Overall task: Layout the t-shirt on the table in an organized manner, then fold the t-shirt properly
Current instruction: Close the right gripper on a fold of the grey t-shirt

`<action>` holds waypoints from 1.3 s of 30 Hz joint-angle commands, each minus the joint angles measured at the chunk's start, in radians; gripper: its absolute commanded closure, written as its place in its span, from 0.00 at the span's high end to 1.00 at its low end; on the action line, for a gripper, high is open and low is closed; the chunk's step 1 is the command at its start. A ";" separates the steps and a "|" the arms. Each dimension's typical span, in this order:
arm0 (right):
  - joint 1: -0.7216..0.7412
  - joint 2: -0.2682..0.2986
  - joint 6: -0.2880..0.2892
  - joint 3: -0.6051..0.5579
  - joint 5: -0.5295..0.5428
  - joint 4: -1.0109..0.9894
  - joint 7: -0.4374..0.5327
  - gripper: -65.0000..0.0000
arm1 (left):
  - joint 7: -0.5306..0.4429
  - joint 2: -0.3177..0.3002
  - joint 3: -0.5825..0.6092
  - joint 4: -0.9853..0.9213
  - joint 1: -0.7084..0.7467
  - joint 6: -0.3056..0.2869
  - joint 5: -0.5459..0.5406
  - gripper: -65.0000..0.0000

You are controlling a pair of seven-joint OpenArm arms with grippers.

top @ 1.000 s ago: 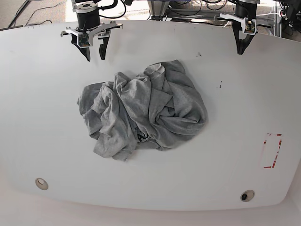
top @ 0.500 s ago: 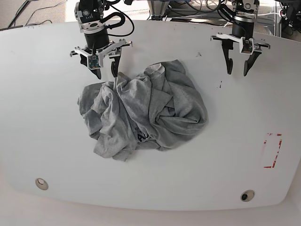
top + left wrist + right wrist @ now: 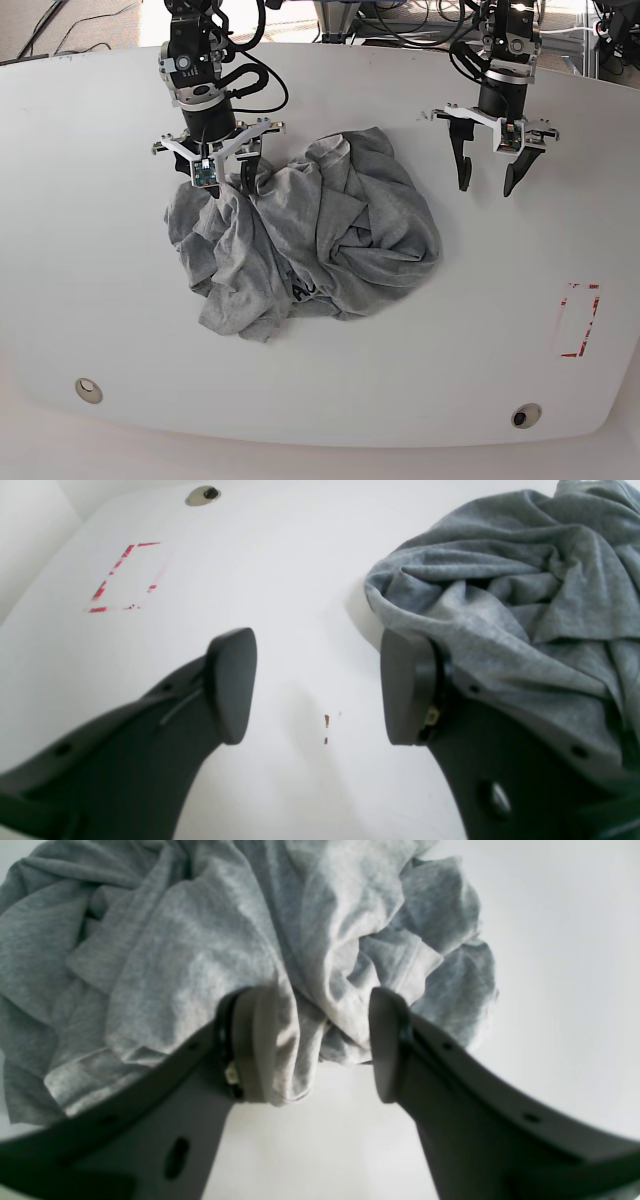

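**Both arms nearing the heap, no hold taken yet**

You had the t-shirt [image 3: 305, 235] bunched in a wrinkled heap at the middle of the table [image 3: 90, 300], slightly left of centre in the base view, with only a scrap of black lettering showing near its lower edge. Nothing was laid out; by my reading you were at the very start, reaching for first holds to spread the cloth.

Your right gripper [image 3: 222, 178], upper left of the base frame, was still above the heap's upper left edge. In its wrist view the jaws stood partly apart with a ridge of fabric below and beyond them, not pinched.

Your left gripper [image 3: 485, 180], upper right of the base frame, hung over bare table, jaws wide and empty. In its wrist view the heap's edge lay just beside one finger [image 3: 407, 687].

Next, I judged, you needed to lower the right jaws and close them on that ridge, then bring the left inward to a separate edge before pulling apart.
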 commanded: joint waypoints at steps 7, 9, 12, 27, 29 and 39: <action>0.065 0.002 0.087 0.006 0.096 -0.008 -0.078 0.44 | -0.014 -0.003 0.001 0.018 -0.026 0.005 0.000 0.57; 0.080 0.002 0.087 0.006 0.111 -0.019 -0.096 0.44 | -0.013 -0.003 0.001 0.018 -0.040 0.005 0.000 0.57; 0.086 0.002 0.089 0.006 0.113 -0.036 -0.096 0.44 | -0.003 -0.003 -0.001 0.018 -0.042 0.005 0.000 0.57; 0.160 0.000 0.095 0.006 0.117 -0.167 -0.092 0.44 | 0.038 -0.002 -0.004 0.020 -0.045 0.005 0.000 0.57; 0.163 0.000 0.100 0.003 0.117 -0.167 -0.092 0.44 | 0.038 -0.002 -0.004 0.020 -0.045 0.005 0.000 0.57; 0.189 -0.001 0.164 0.002 0.119 -0.164 -0.101 0.00 | 0.040 -0.003 -0.002 0.015 -0.055 0.005 0.000 0.57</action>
